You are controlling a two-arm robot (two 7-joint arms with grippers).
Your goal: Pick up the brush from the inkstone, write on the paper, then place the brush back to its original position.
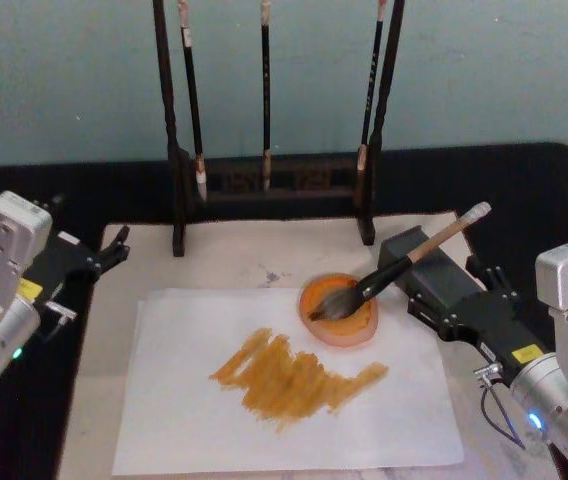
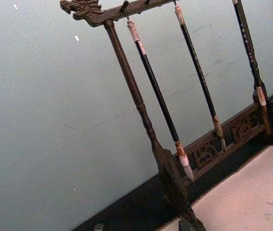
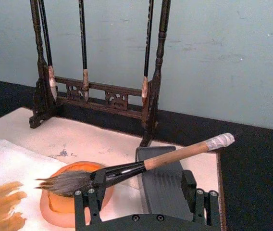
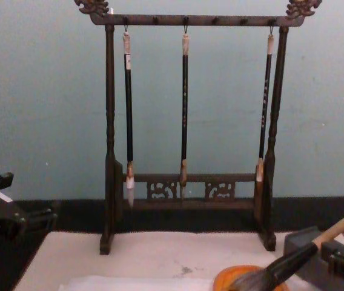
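The brush lies slanted, its bushy bristles in an orange dish and its tan handle propped on the dark inkstone. In the right wrist view the brush crosses just beyond my right gripper, whose fingers stand open on either side of the inkstone, apart from the handle. That right gripper sits at the inkstone's near right side. The paper lies flat on the mat and carries orange-brown strokes. My left gripper is parked open at the mat's far left corner.
A dark wooden rack with three thin hanging brushes stands at the back of the beige felt mat. The black table surrounds the mat. The rack fills the middle of the chest view.
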